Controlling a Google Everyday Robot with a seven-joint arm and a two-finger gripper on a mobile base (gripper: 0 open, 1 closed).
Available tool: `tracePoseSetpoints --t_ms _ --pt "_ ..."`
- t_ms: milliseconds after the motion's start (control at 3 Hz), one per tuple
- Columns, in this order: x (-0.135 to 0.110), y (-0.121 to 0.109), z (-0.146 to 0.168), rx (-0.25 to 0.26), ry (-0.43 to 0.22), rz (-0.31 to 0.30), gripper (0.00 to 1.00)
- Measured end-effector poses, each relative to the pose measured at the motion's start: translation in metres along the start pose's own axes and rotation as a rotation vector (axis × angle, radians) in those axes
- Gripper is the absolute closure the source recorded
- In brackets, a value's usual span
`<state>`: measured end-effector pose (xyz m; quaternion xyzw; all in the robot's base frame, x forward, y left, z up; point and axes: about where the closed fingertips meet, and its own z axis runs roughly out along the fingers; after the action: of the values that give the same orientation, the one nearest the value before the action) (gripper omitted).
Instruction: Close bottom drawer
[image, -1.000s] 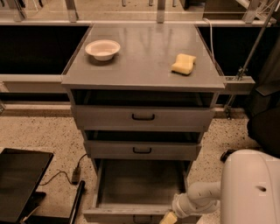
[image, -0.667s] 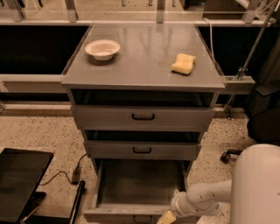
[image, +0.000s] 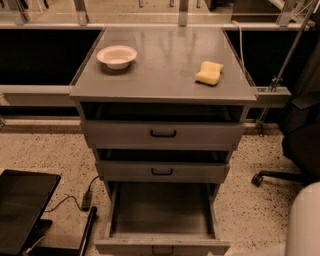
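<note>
**Bottom drawer stands wide open**

The deep grey metal bottom drawer (image: 162, 210) is pulled far out at the foot of the grey metal table (image: 165, 65). Its bare inside shows, and its small black loop handle (image: 162, 250) is on the front. Above it, the grey middle drawer (image: 162, 171) and grey top drawer (image: 162, 134) sit slightly out. On the table's top are a round white bowl (image: 116, 55) at the left and a yellow sponge (image: 209, 73) at the right. The robot's rounded white body (image: 306, 220) shows to the right of the table's foot. The hand is out of sight, so I cannot tell its state.

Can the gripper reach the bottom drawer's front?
Probably yes: the bottom drawer stands open, nothing visibly blocking its front. The gripper is out of view; only the arm shows, lower right.
</note>
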<state>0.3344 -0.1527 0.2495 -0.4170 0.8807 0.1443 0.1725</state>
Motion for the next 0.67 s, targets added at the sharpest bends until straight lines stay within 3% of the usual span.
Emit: tracePoseSetpoints --t_ms 333,667 --pt "0.07 0.041 0.032 -0.108 -0.032 -0.007 0.0" --pt "0.093 0.042 0.043 -0.132 -0.059 0.043 0.0"
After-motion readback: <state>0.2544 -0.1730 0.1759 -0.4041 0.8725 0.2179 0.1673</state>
